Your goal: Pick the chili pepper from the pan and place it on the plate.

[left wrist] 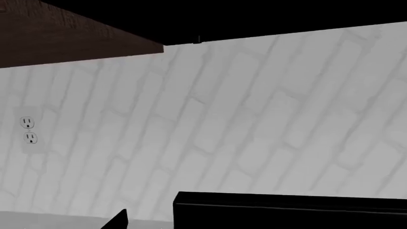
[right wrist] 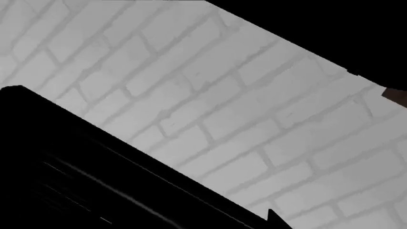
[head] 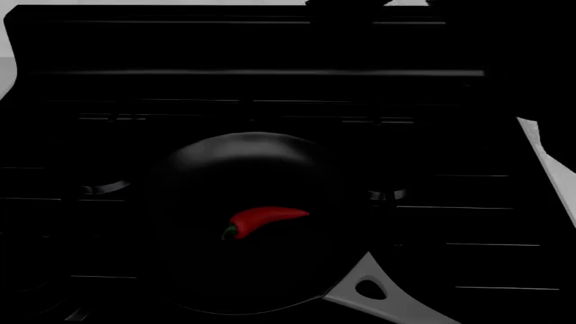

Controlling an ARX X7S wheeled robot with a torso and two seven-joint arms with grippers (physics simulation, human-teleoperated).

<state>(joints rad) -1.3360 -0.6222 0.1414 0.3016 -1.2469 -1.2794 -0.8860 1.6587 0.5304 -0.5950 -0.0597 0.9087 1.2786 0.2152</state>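
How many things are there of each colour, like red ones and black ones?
Red: 1, the chili pepper
Black: 2, the pan and the stove under it
White: 1, the wall socket on the brick wall
Total: 4
No plate shows in any view.

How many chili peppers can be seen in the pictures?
1. The small glossy red chili pepper lies inside the round black frying pan, near its middle, seen in the head view. The scene is very dark, so others may be hidden.
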